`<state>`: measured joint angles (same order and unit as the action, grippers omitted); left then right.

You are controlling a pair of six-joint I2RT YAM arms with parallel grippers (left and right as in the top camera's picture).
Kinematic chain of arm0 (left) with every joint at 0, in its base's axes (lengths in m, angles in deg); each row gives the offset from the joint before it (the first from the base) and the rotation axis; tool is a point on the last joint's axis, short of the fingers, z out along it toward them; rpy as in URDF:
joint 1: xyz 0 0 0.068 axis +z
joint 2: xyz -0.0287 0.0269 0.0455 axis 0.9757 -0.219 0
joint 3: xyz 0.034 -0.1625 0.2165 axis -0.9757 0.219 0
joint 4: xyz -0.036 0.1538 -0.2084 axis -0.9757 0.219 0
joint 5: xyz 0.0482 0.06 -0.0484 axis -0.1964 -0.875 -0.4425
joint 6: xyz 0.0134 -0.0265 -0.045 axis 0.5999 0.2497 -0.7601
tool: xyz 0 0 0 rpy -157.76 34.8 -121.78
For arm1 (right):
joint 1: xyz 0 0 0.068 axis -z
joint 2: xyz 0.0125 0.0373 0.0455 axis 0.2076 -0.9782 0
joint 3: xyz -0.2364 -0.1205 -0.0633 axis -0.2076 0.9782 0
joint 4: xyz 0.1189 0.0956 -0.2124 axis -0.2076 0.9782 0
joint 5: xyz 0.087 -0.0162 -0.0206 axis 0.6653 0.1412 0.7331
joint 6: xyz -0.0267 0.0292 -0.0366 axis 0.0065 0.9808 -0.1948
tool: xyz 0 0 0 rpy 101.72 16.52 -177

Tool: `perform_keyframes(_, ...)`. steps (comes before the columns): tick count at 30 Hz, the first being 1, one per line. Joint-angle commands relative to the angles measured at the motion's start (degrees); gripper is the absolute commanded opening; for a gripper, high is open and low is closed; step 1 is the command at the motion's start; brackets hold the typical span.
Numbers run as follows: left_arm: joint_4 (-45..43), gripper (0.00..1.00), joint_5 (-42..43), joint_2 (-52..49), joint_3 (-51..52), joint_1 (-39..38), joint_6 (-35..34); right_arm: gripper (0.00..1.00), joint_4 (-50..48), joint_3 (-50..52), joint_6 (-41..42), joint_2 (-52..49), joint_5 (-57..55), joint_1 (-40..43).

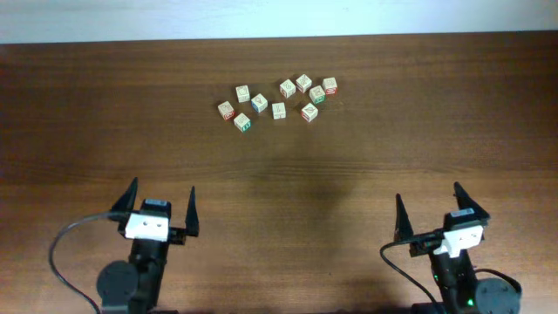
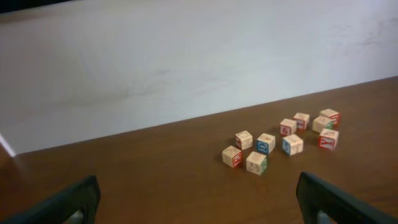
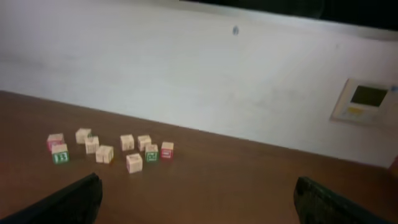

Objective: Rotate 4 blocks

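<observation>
**First spotter:** You have the brown wooden table point(image 1: 279, 192) taking up nearly the whole overhead view, with a pale wall point(image 2: 186, 62) behind its far edge. Both arms sit at the near edge, well apart from anything you need to touch.

**Second spotter:** Your left gripper point(image 1: 163, 185) has its jaws spread wide with nothing between them. The right gripper point(image 1: 428, 192) is just as wide and just as empty. Each wrist view shows only two dark fingertips at the bottom corners.

**First spotter:** The blocks point(image 1: 278, 111) lie in a loose cluster of ten cubes on the far half of the table, a little right of centre. Some nearly touch and others have a small gap. You cannot tell from here which four are yours, so pick ones with room around them.

**Second spotter:** The green-edged cube point(image 1: 242, 122) at the near left corner looks the most open. The blue-edged cube point(image 1: 259, 103) has neighbours close on both sides.

**First spotter:** Expect them to be light, rigid and dry. They likely won't crush, but a nudge could send one skidding on that smooth tabletop.

**Second spotter:** Take a cube across two opposite flat faces, low and square rather than corner to corner, or it may twist out. Narrow your jaws before you descend so that a finger doesn't knock the neighbour.
</observation>
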<state>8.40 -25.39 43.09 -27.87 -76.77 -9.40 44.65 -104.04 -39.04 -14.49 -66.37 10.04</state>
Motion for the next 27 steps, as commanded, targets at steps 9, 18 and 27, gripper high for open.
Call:
perform_keyframes(9,16.02,0.99,9.07,-32.54,-34.69,0.33,-0.92,0.98,6.58,-17.66,0.76,-17.77,6.75,-0.31)
perform_keyframes(18,35.85,0.99,9.07,-60.70,-61.42,0.33,-0.87,0.98,30.45,-51.82,0.90,-59.32,10.67,-0.31)
perform_keyframes(27,41.55,0.99,17.94,-74.31,-67.98,0.33,-0.87,0.90,26.75,-60.13,6.71,-89.66,25.35,-0.70)
